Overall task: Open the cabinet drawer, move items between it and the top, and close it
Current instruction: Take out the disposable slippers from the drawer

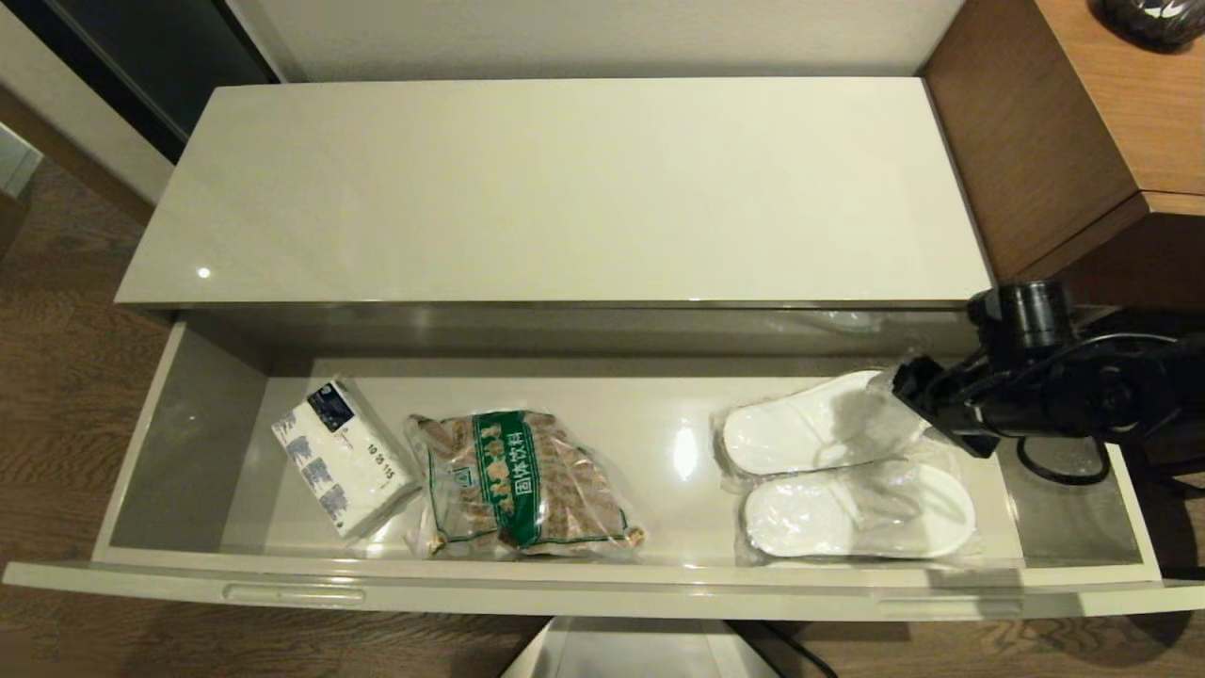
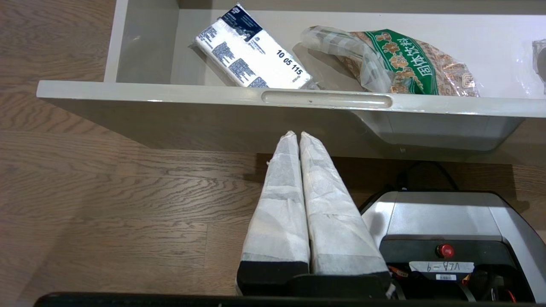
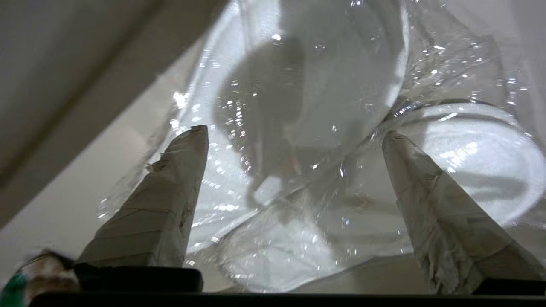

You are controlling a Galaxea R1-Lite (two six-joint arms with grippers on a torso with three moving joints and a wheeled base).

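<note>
The wide cream-white drawer (image 1: 602, 589) stands pulled fully out below the glossy cabinet top (image 1: 565, 188), which is bare. Two white slippers in crinkly clear bags lie side by side at the drawer's right end, one farther back (image 1: 814, 428) and one nearer the front (image 1: 852, 518). My right gripper (image 1: 918, 400) reaches into the drawer from the right and hangs open over the heel end of the back slipper (image 3: 298, 85), its fingers (image 3: 170, 200) spread either side of the plastic. My left gripper (image 2: 297, 135) is shut and empty, parked low in front of the drawer's front panel (image 2: 273, 102).
A white-and-blue tissue pack (image 1: 341, 457) and a clear bag of brown pieces with a green label (image 1: 518, 485) lie in the drawer's left half. A brown wood-grain desk (image 1: 1111, 104) rises at the right of the cabinet. The robot's base (image 2: 448, 238) sits below the drawer front.
</note>
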